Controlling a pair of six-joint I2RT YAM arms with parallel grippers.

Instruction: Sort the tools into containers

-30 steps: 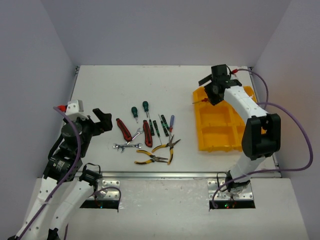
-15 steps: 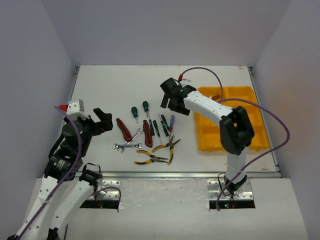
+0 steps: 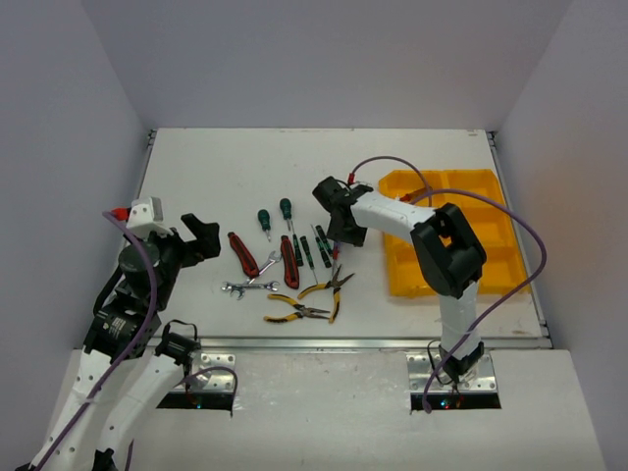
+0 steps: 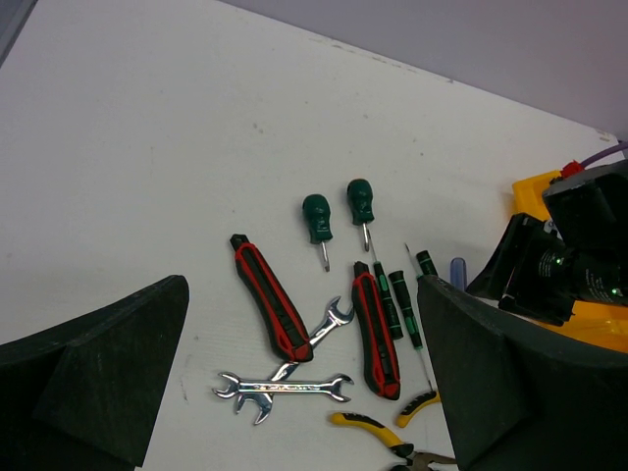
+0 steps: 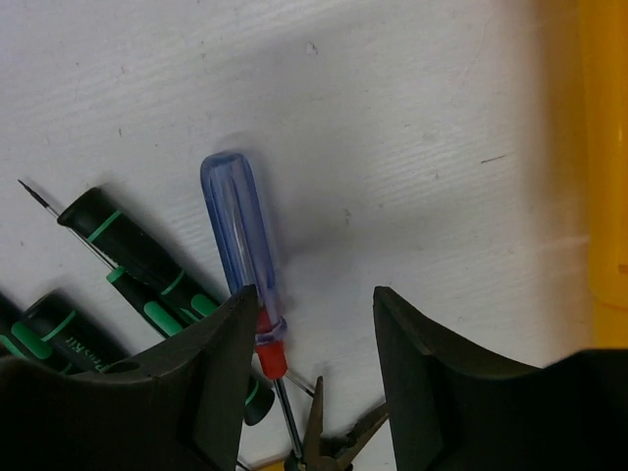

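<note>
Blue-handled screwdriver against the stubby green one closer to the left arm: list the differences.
The blue-handled screwdriver has a slim, see-through handle with a red collar; the stubby green screwdriver has a short, bulbous one. The blue one lies partly under the right gripper; the green one lies apart from it. Both lie flat on the table, outside the yellow tray.
</note>
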